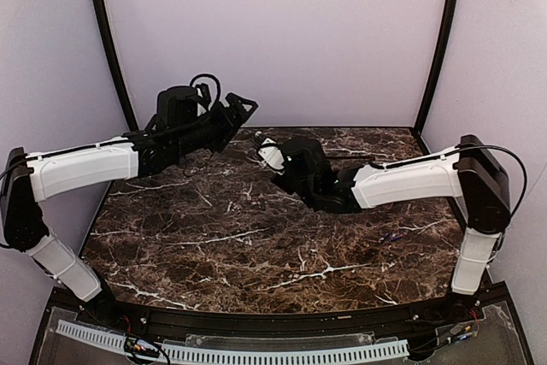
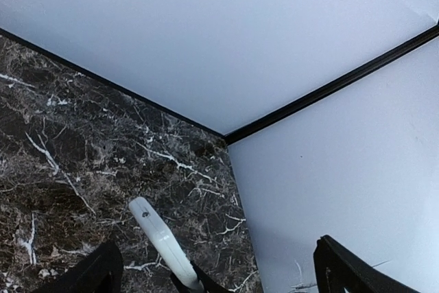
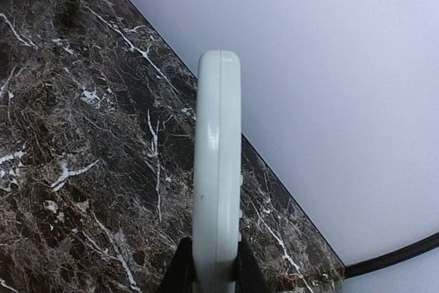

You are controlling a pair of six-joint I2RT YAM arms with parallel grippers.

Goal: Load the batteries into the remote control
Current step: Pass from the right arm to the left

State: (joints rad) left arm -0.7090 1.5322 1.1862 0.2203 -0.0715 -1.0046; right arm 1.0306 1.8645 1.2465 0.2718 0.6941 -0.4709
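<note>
My right gripper [image 1: 278, 164] is shut on the remote control [image 1: 269, 153] and holds it above the back of the table. In the right wrist view the remote [image 3: 217, 162] stands edge-on, white, with small button bumps on its right side, clamped between my fingers [image 3: 180, 272]. My left gripper [image 1: 244, 110] hangs raised just left of it, open and empty. In the left wrist view the remote [image 2: 159, 235] shows between my wide-apart fingers [image 2: 99, 272]. The batteries [image 1: 391, 235] lie as small bluish slivers on the table's right side.
The dark marble table [image 1: 256, 245] is bounded by pale walls with black corner posts [image 1: 109, 49]. The back wall edge [image 2: 295, 104] is close behind both grippers. No cover plate shows.
</note>
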